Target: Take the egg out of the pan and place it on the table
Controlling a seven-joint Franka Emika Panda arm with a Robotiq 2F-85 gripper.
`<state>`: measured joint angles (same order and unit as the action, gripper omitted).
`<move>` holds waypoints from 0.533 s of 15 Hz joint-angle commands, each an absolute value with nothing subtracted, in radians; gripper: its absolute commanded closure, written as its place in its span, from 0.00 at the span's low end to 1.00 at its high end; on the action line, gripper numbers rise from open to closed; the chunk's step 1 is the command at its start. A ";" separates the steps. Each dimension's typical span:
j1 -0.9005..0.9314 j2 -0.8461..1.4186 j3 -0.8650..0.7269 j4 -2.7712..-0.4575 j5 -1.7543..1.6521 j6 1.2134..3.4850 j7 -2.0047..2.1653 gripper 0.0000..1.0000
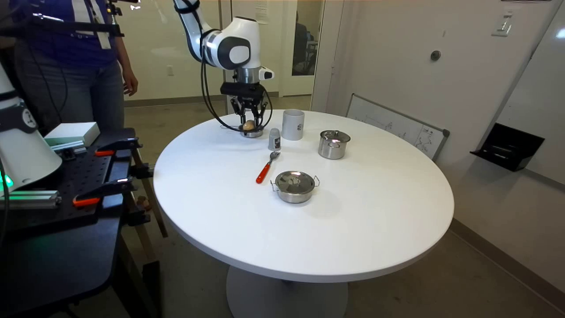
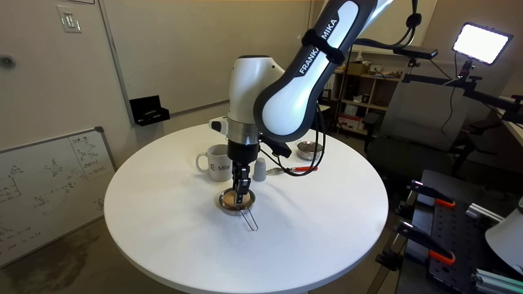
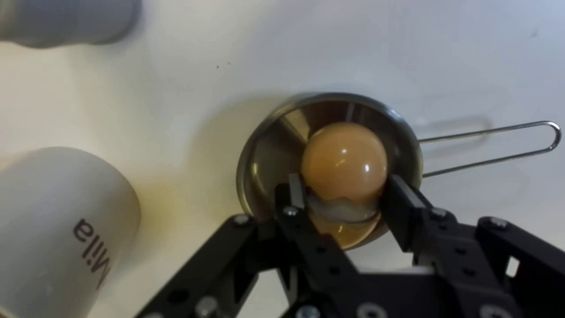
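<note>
The egg is a smooth tan-orange toy egg inside the small round metal pan. It also shows in both exterior views, its top above the pan's rim. The pan has a thin wire loop handle and stands on the white round table, near the edge in an exterior view. My gripper points straight down over the pan. Its two fingers are closed in against opposite sides of the egg, with the tips inside the rim. The fingers partly hide the egg's lower part and the pan's near wall.
A white mug stands close beside the pan. A small grey cup-like piece is near it. A red-handled utensil, a lidded steel pot and a lidded steel bowl are farther off. Arm cables hang beside the gripper.
</note>
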<state>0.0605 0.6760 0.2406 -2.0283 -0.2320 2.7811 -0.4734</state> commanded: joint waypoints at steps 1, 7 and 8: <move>0.013 0.631 0.281 -2.054 -0.198 2.803 -0.487 0.79; -0.022 0.517 0.278 -2.124 -0.174 2.791 -0.461 0.79; -0.021 0.501 0.268 -2.139 -0.174 2.775 -0.456 0.79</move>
<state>-0.0169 0.5801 0.2836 -2.0676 -0.1910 2.8043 -0.4727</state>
